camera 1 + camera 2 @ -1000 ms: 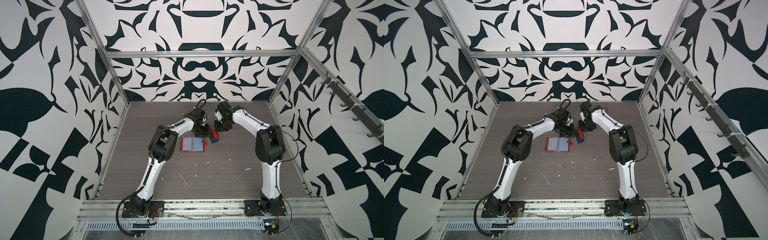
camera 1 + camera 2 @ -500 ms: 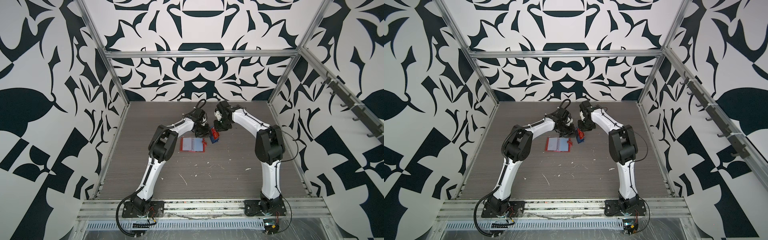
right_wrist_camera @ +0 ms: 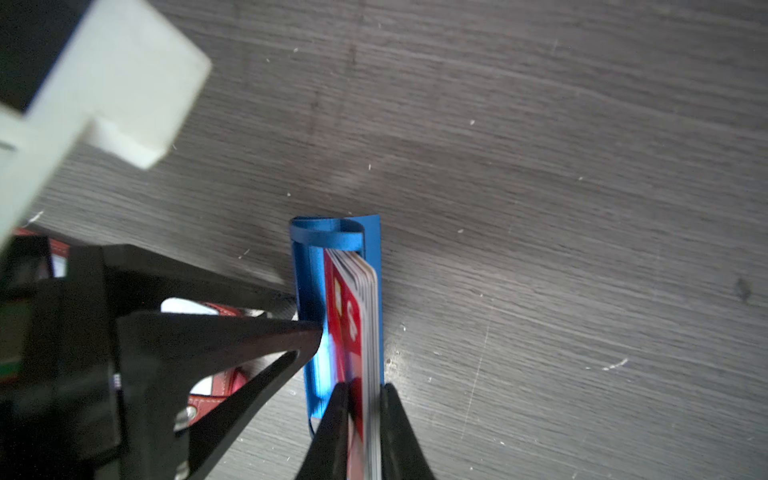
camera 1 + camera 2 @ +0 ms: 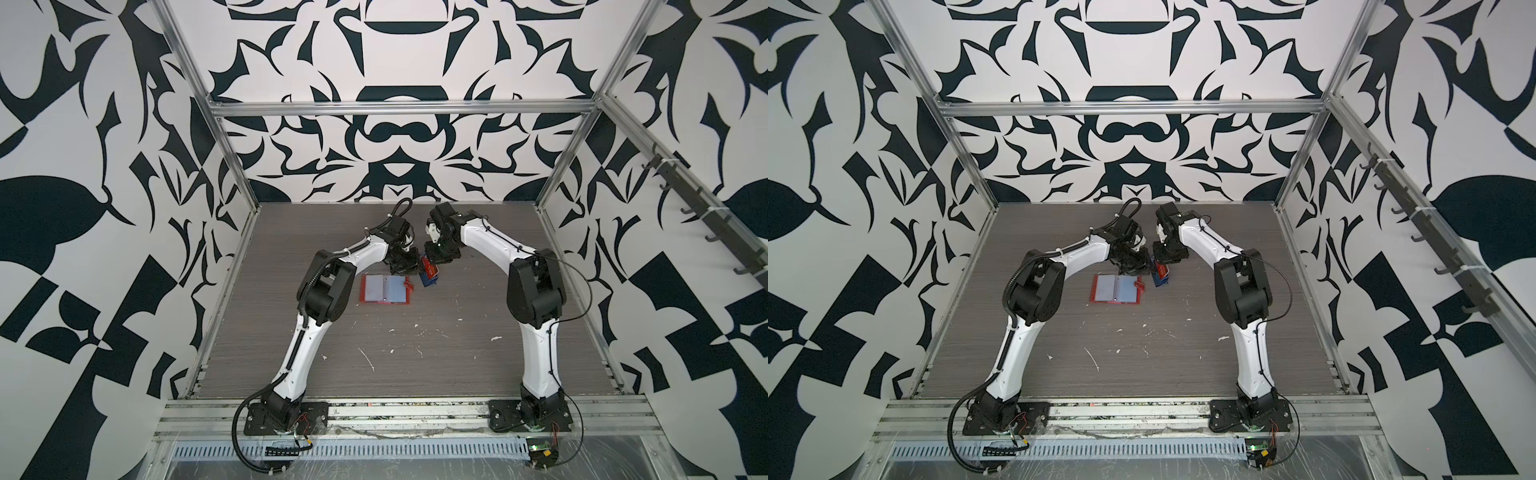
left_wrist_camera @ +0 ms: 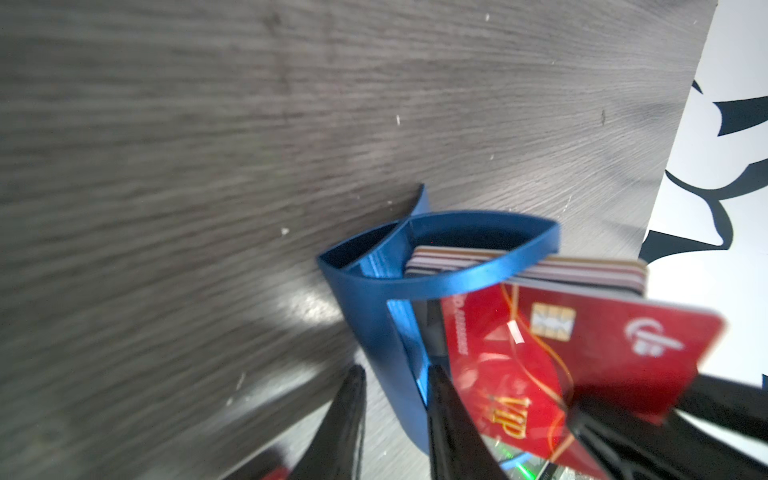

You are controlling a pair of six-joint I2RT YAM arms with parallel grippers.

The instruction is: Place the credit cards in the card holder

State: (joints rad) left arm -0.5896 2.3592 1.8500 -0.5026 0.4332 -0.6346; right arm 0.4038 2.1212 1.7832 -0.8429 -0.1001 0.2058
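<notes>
Several cards at once sit between the right pincer's fingers, clenched on the stack standing in the blue rack. A lift from here could bring up more than one card, fan them, or drag the rack along; the left pincer straddles the rack's wall, but I cannot tell whether it clamps it. The holder lies open and flat just beside the rack on a dark wood-grain table flecked with white scuffs, ringed by black-and-white patterned walls on an aluminium frame.
</notes>
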